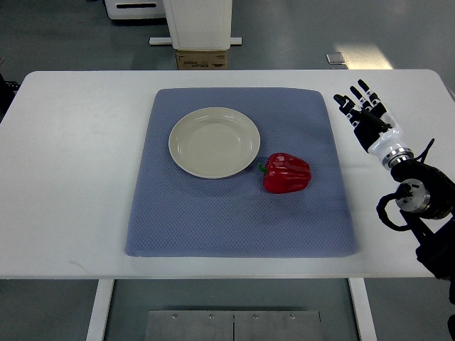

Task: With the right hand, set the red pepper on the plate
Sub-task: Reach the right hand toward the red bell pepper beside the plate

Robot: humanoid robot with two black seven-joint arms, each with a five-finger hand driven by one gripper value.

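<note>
From the top view, a white table [78, 177] fills most of the scene, and a blue-grey quilted mat [234, 220] lies squarely on its middle; everything else is best placed against that mat. On the mat's far-left part sits a round cream plate [186, 158], shallow and bare inside, upright on its base. The red pepper [288, 172] lies on the mat just off the plate's near-right rim — its short green stem [262, 169] points toward the plate and comes very close to the rim, though whether it touches cannot be told. The pepper rests on its side, glossy, wholly on the cloth and not on the plate. The right hand [364, 114] is over the bare tabletop just beyond the mat's right edge, level with the mat's far half and well apart from the pepper. Its black-and-white fingers [353, 96] are stretched out and slightly fanned, pointing away from the robot, grasping nothing. Behind it the white wrist joins a black forearm [419, 195] with looped cables that runs off the picture's right side, past the mat's near-right corner. Beyond the table's far edge, opposite the mat's middle, stand a cardboard box [202, 60] and the foot of a white stand [197, 25] on the grey floor.
</note>
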